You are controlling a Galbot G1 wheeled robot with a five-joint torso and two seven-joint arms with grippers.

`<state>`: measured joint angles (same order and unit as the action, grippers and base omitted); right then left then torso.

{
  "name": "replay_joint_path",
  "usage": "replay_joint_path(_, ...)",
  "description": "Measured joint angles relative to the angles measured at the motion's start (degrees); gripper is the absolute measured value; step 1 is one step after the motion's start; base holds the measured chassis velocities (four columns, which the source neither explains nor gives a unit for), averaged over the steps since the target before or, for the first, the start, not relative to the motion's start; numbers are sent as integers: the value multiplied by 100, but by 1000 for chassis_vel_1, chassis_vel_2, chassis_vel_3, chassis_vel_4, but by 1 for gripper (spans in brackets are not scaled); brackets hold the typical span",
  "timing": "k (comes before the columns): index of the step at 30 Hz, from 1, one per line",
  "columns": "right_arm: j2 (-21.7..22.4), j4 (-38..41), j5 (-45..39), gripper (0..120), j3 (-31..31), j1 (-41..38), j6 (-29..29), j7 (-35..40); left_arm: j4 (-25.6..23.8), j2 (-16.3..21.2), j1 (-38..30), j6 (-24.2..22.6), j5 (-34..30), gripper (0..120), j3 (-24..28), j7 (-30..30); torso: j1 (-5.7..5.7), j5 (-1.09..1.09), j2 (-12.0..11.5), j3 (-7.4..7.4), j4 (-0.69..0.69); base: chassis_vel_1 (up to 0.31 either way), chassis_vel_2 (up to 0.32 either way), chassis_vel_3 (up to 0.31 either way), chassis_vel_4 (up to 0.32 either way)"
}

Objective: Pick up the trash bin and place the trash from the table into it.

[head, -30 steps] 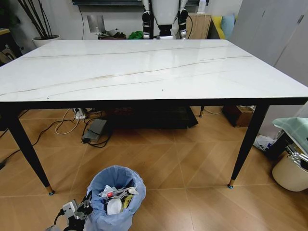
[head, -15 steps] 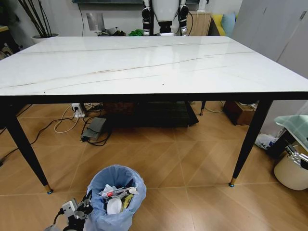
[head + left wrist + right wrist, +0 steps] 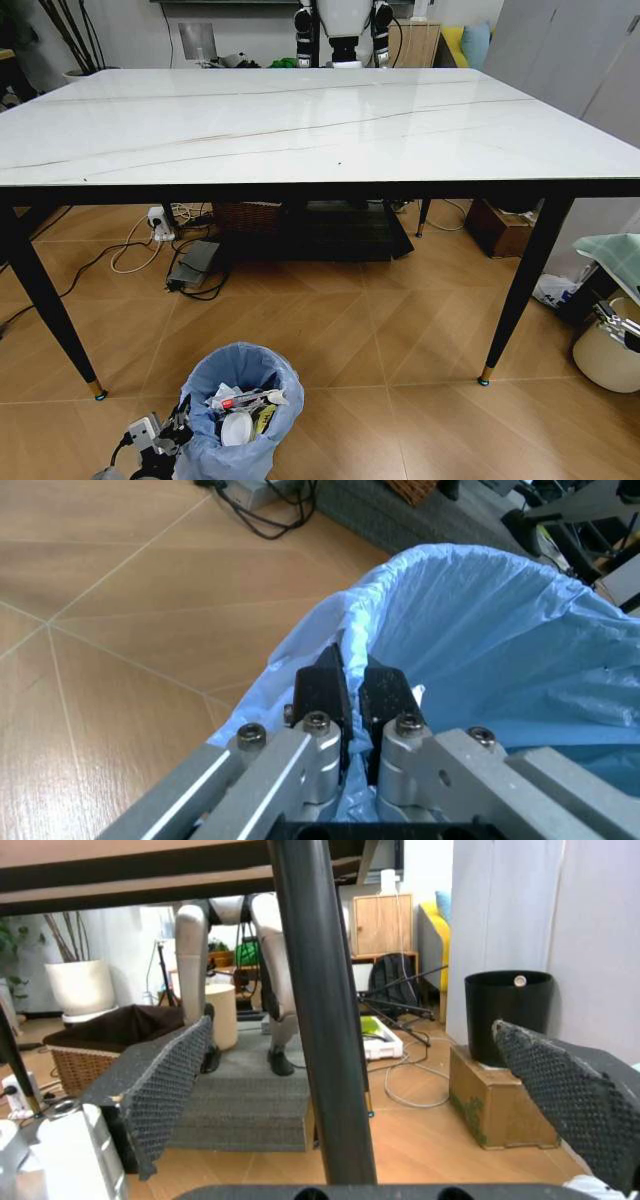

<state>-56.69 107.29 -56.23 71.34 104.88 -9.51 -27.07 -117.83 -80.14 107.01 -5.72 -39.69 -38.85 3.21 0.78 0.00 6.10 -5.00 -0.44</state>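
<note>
1. Litter inside the trash bin (image 3: 240,408) is only partly readable — a slim red-black tube (image 3: 243,401), a white disc (image 3: 237,428) and some crumpled white pieces show, while the rest sinks below the light-blue bag.
2. The left gripper (image 3: 350,676) is pressed together on the bin's rim, pinching a fold of the bag between its black fingertips; the bin's mouth opens just beyond and beside those fingertips.
3. In the head view the left gripper (image 3: 180,425) is cut off by the lower edge, so only its end and some cabling show, touching the bin's near-left side.
4. The bin's base is hidden — I cannot tell whether it rests on the wooden floor (image 3: 380,340) or hangs just above it.
5. The right gripper (image 3: 375,1087) is held low, under the desk's edge, its two textured pads (image 3: 165,1084) spread wide apart with nothing between them.
6. A black desk leg (image 3: 318,1012) stands straight ahead of it, in the gap between the pads but farther off.
7. The desk (image 3: 300,125) lies well ahead of and above both grippers, its marble-look top bare of trash.
</note>
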Motion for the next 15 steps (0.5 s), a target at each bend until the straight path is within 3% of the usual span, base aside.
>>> replay_joint_path(15, 0, 0, 0, 100, 0, 0, 0, 0, -38, 10, -21, -31, -58, 0, 29, 26, -54, 0, -387, 333, 0, 0, 0, 0, 0)
